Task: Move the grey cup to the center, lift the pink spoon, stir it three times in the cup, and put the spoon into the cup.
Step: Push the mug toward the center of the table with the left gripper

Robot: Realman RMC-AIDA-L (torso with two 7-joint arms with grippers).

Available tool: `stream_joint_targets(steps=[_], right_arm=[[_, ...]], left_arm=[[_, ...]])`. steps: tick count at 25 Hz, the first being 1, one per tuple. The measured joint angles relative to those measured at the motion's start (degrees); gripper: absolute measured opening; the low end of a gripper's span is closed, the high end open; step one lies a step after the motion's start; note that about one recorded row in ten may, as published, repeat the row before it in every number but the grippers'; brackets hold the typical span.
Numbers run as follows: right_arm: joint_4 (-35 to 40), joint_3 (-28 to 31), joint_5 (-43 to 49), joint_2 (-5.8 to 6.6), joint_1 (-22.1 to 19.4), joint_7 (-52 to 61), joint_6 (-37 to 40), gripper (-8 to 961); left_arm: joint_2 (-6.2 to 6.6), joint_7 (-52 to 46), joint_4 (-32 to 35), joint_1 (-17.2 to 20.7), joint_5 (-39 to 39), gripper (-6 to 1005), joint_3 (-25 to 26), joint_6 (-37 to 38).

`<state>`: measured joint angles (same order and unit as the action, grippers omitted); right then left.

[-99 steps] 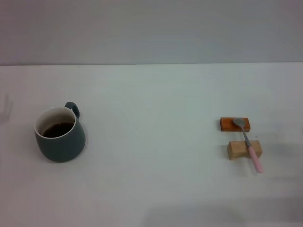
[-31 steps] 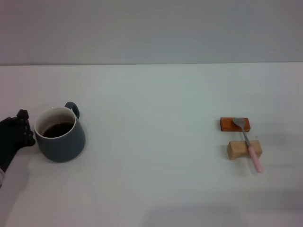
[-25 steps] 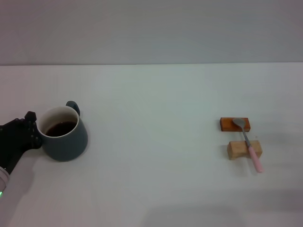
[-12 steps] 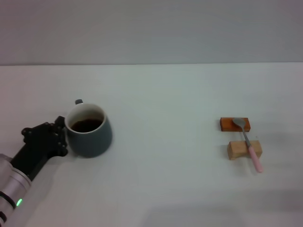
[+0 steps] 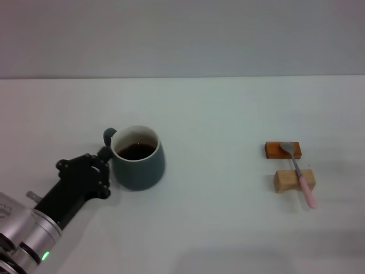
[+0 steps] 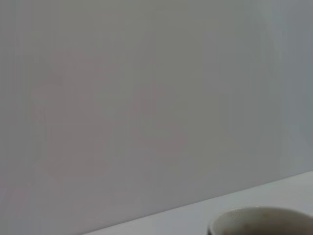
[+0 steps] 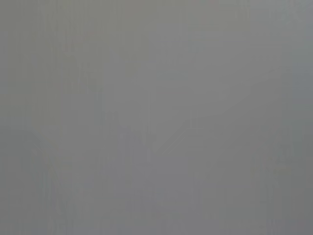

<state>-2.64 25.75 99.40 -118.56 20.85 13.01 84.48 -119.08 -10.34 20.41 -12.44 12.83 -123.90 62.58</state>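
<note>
We see the left gripper (image 5: pixel 101 171) pressed against the grey cup (image 5: pixel 138 158) left of center, jaw state unclear to us, pink spoon (image 5: pixel 299 171) on blocks (image 5: pixel 293 180) well right; a fast shove could slosh the dark liquid or tip it.

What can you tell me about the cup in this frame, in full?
The cup is a squat blue-grey mug that looks ceramic, white inside and wider toward its base. It stands upright on the white table, left of centre, and holds dark liquid. Its loop handle points to the far left. The left tool is against its left side, beside the handle; it does not grip the cup, though whether its jaws are open or shut cannot be told. In the left wrist view only a piece of the pale rim shows. The spoon lies well apart, to the right.
</note>
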Motion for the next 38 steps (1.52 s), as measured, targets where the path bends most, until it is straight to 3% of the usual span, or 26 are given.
stream_joint_targets(steps=[6, 16, 17, 20, 22, 29, 38], right_arm=[[0.0, 0.0, 0.0, 0.00, -0.3, 0.0, 0.2, 650], [0.0, 0.0, 0.0, -0.19, -1.0, 0.0, 0.8, 651], [-0.2, 0.0, 0.0, -0.23, -1.4, 0.0, 1.4, 651], [-0.5, 0.0, 0.0, -0.26, -1.9, 0.0, 2.0, 650], [-0.8, 0.0, 0.0, -0.29, -2.4, 0.0, 2.7, 651], [-1.8, 0.1, 0.0, -0.27, -4.2, 0.0, 4.7, 650], [-1.9, 0.7, 0.0, -0.22, -4.5, 0.0, 5.0, 651]], left_arm=[[-0.01, 0.0, 1.4, 0.7, 0.1, -2, -3.2, 0.0], [0.27, 0.0, 1.6, 1.0, 2.1, -2, 0.8, -0.1], [0.54, -0.1, -0.1, -0.4, 3.1, -2, 5.8, -0.7], [0.55, -0.3, -0.9, -1.1, 3.1, -2, 7.3, -0.9], [0.60, -0.8, -3.3, -4.5, 3.2, -2, 11.0, -4.4], [0.14, -0.1, -7.5, -11.4, 2.8, -2, 11.2, -10.2], [-0.03, 1.6, -7.0, -13.0, 2.4, -2, 8.4, -14.2]])
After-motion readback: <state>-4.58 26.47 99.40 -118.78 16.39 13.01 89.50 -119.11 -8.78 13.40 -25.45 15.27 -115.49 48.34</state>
